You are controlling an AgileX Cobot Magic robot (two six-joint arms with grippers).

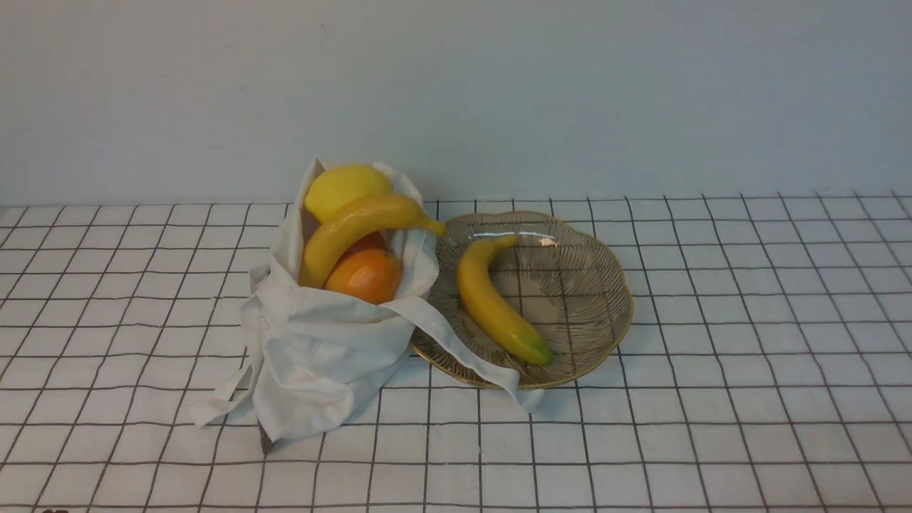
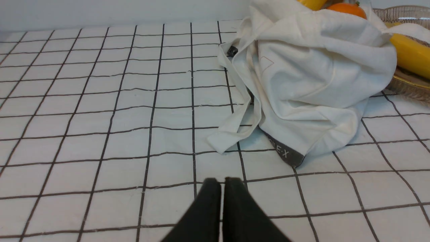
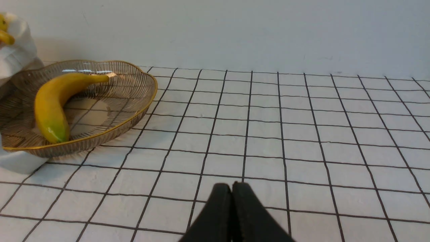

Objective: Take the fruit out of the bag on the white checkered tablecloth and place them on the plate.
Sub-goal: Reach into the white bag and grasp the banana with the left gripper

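Observation:
The off-white bag (image 1: 320, 342) stands on the white checkered tablecloth (image 1: 712, 320), left of the plate (image 1: 605, 278). A lemon (image 1: 345, 189), a banana (image 1: 356, 228), an orange (image 1: 365, 275) and a sliver of red fruit (image 1: 363, 242) show in its mouth. A second banana (image 1: 495, 303) lies on the plate, and one bag strap (image 1: 463, 342) drapes over the plate's near rim. Neither arm shows in the front view. My left gripper (image 2: 222, 181) is shut and empty, low over the cloth in front of the bag (image 2: 312, 77). My right gripper (image 3: 231, 185) is shut and empty, away from the plate (image 3: 134, 104) and its banana (image 3: 50, 104).
A plain pale wall (image 1: 499, 92) rises right behind the tablecloth's far edge. A second bag strap (image 1: 221, 399) trails on the cloth at the bag's near left. A dark label (image 2: 285, 154) marks the bag's lower corner.

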